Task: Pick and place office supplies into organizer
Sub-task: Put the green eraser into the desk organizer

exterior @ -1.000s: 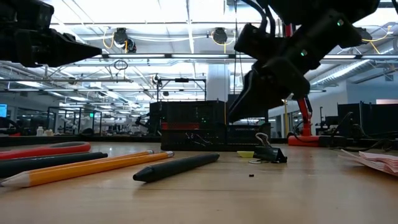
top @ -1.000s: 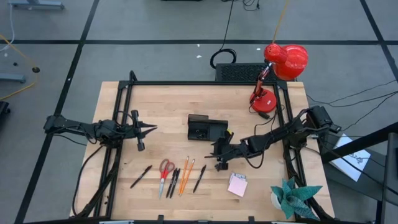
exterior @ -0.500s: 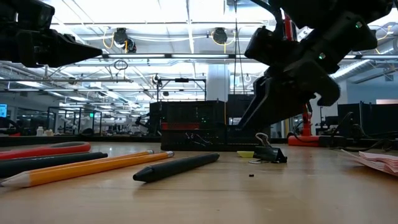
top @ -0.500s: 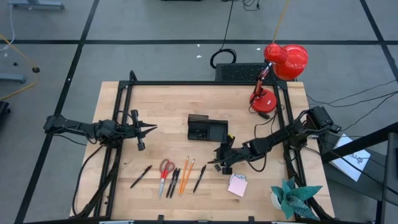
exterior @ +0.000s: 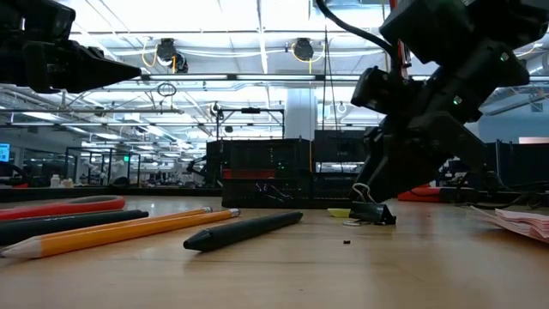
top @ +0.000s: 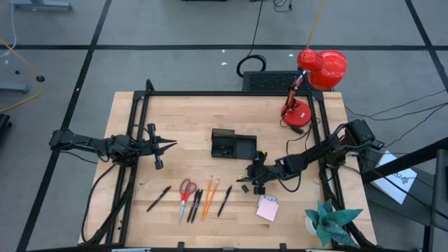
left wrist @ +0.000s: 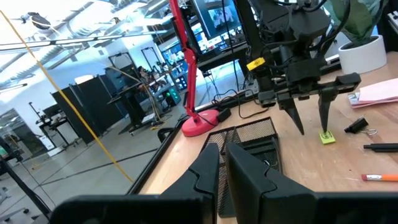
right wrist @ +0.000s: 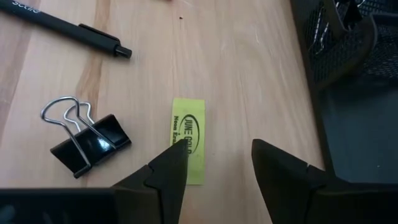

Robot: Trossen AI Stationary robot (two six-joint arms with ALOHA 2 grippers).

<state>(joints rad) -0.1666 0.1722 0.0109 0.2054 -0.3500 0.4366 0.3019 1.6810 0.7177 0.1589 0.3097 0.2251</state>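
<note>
The right gripper (right wrist: 214, 163) hovered with fingers spread over the small yellow printed eraser on the table, just beside the black mesh organizer (top: 232, 145), apparently lining up a pinch. The left gripper (top: 166, 145) waited well away, fingers together.

Brightly, evenly lit from overhead ceiling strips, glaring white in the low view. Soft, faint shadows on the tabletop (top: 189, 119). Blurred pencil (exterior: 120, 233) up close; jaws dark, out of focus in wrist views.
</note>
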